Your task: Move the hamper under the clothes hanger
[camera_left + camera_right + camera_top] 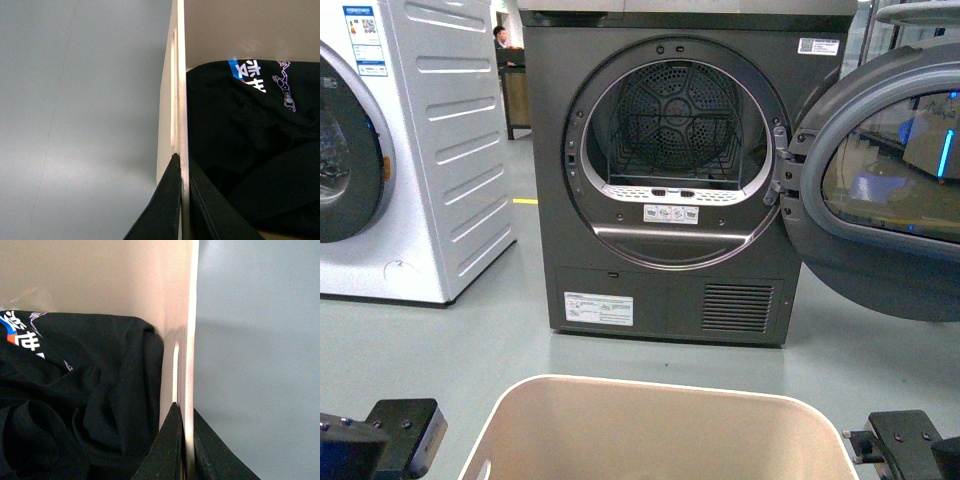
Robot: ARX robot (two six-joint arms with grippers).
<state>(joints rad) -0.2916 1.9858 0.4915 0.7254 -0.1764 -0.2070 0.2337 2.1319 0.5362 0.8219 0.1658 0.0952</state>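
The beige hamper (650, 425) fills the bottom middle of the front view, its rim close to me. Black clothes (250, 145) with white and blue print lie inside it. My left gripper (183, 162) is shut on the hamper's left wall (174, 100), one finger on each side near a handle slot. On the opposite wall (186, 340) my right gripper (184, 410) is shut the same way, beside the black clothes (85, 390). Both arms' black mounts (390, 435) (910, 445) show at the front view's lower corners. The clothes hanger is out of view.
A dark grey dryer (670, 170) stands straight ahead with its round door (880, 170) swung open to the right. A white washing machine (410, 140) stands to the left. Grey floor (440, 350) lies between the hamper and the machines.
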